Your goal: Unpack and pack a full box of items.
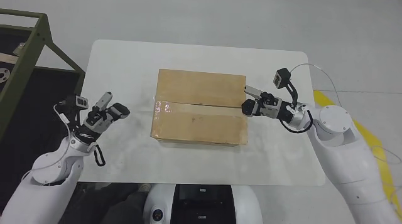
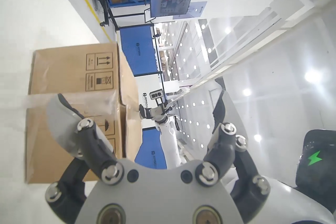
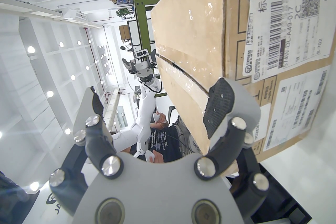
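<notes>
In the middle of the bench, a cardboard box sits with its top flaps closed along a centre seam. Near the bench's left edge, the left pincer hangs with its fingers apart, holding nothing, well apart from the box. Toward the right edge, the right pincer is also spread wide, just beside the box's end at the seam.
</notes>
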Robot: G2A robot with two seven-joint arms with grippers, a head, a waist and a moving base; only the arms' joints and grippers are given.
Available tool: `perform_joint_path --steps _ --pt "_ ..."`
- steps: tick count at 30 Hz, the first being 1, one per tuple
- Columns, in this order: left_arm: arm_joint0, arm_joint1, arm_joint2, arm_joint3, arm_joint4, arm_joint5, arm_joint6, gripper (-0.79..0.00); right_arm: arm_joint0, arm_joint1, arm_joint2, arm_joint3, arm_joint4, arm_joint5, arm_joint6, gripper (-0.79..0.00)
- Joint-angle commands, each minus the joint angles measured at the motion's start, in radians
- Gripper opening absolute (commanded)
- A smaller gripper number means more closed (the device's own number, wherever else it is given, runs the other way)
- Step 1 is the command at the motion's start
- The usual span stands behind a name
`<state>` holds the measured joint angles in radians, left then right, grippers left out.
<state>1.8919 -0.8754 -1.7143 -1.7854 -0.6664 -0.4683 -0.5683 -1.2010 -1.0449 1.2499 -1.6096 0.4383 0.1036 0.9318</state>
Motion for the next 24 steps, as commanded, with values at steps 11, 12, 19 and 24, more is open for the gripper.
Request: perform_joint_path --steps 11,12,19,24 --pt "-0.091 -0.029 0.136 0.08 0.017 0.053 0.054 0.0 0.0 0.0 0.0 0.0 0.0 0.0 0.0 0.0" --pt "-0.107 -0.033 0.152 0.088 0.018 0.053 0.065 0.0 0.0 0.0 0.0 0.0 0.0 0.0 0.0 0.0" --pt "-0.195 -0.059 0.245 0.142 0.036 0.013 0.13 0.0 0.0 0.0 0.0 0.0 0.0 0.0 0.0 0.0" --pt "-0.227 -0.073 0.272 0.151 0.03 -0.007 0.173 0.0 0.0 0.0 0.0 0.0 0.0 0.0 0.0 0.0"
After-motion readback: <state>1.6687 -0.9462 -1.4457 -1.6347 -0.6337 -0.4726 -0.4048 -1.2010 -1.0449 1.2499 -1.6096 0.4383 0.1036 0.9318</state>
